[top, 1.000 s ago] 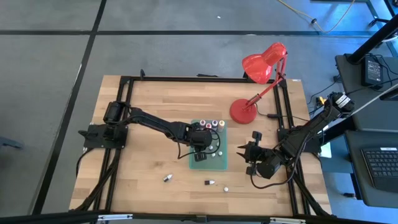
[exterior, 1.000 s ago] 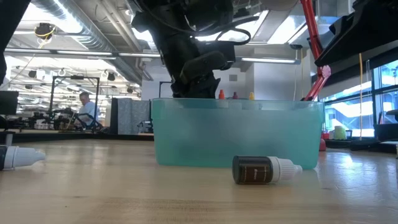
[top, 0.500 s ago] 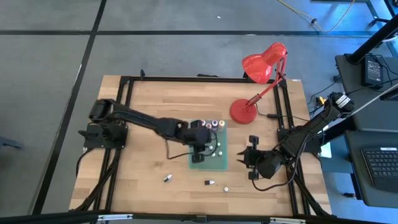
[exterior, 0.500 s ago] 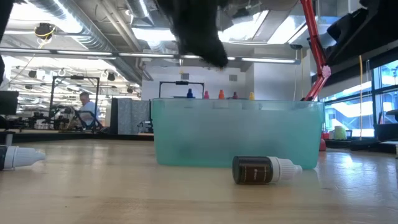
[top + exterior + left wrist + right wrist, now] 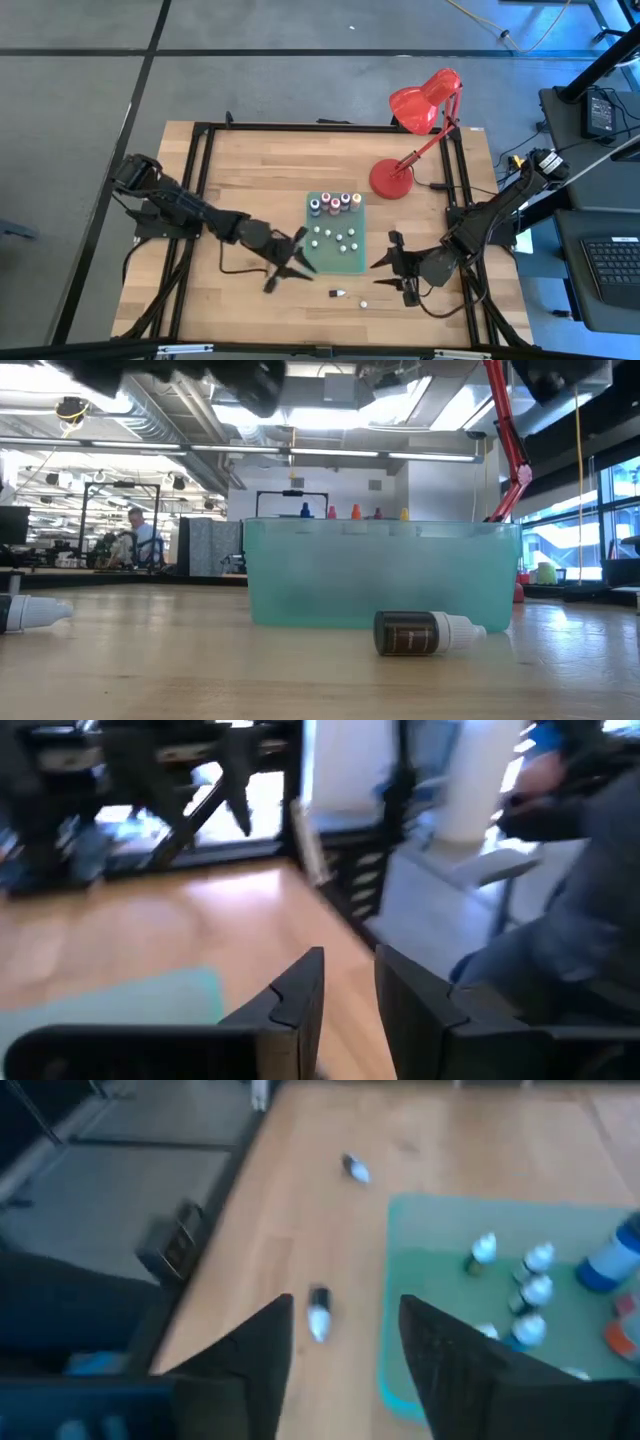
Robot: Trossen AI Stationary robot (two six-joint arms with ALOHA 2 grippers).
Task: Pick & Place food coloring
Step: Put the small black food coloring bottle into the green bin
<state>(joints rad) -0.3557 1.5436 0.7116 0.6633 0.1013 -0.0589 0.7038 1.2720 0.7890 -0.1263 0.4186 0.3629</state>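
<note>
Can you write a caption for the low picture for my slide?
A dark bottle lies on the table before a teal bin of colored bottles.

Both arms are showing as dark, near-black jointed links with rounded housings at the joints. Thin black cables are trailing along the left arm (image 5: 190, 210) and looping beneath the right arm (image 5: 490, 215). Each end effector is wearing two flat, angular black fingers (image 5: 255, 1355) with matte, chamfered edges.
</note>
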